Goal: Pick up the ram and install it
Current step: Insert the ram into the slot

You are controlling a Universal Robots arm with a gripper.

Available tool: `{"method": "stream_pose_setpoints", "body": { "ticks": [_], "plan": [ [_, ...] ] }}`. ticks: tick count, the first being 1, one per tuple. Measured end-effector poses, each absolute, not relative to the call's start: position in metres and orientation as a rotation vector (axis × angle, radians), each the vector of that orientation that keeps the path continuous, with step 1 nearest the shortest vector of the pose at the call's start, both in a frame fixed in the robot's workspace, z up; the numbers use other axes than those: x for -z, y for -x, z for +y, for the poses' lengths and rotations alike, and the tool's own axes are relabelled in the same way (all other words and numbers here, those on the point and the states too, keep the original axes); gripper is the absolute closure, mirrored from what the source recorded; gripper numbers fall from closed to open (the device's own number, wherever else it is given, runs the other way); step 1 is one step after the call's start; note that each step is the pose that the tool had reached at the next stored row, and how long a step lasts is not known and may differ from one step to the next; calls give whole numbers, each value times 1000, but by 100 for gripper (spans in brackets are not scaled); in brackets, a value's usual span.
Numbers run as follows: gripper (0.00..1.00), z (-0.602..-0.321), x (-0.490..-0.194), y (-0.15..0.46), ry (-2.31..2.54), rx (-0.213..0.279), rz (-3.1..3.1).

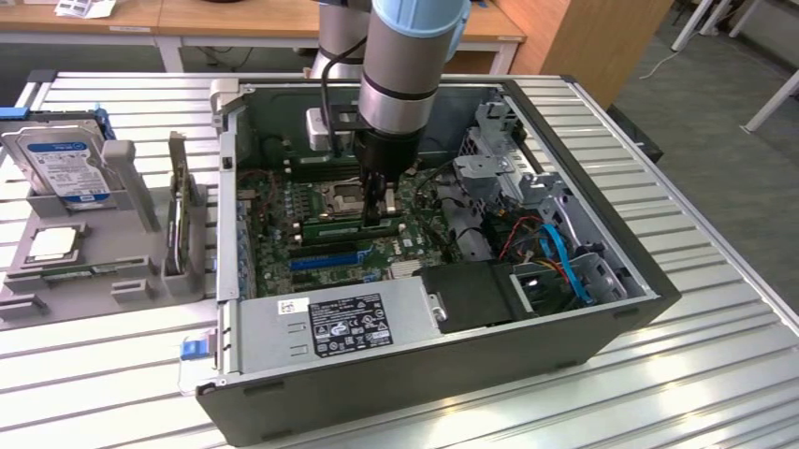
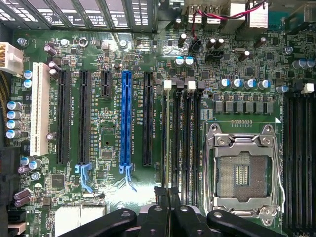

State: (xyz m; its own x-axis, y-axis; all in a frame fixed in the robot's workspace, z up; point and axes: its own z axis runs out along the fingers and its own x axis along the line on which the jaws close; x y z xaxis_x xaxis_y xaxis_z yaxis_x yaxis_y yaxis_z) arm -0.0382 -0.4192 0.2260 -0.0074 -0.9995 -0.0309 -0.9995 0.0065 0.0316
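The jaws are pinched almost fully shut, down inside the case [image 1: 500,393] over the motherboard [image 2: 111,118]. Clamped between them is a thin strip seen edge-on, which I take for the ram [image 2: 164,148]. It runs straight out from the jaws along the memory slots [image 2: 186,138], with the CPU socket [image 2: 242,173] just off to one side. A stick like that is light and stiff but fragile, so I'd grip the bare long edges mid-length, off the chips. Can't make out whether its contacts sit in a slot or above one; in the exterior view the arm hides that.
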Motion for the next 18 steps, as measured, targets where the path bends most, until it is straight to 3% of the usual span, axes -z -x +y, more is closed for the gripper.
{"method": "stream_pose_setpoints", "body": {
  "ticks": [9,14,15,18],
  "plan": [
    [88,-419,-226,38,-2213,69,-2229],
    [75,-419,-226,38,-2213,70,-2228],
    [69,-419,-226,38,-2213,69,-2228],
    [69,-419,-226,38,-2213,70,-2228]
  ]
}}
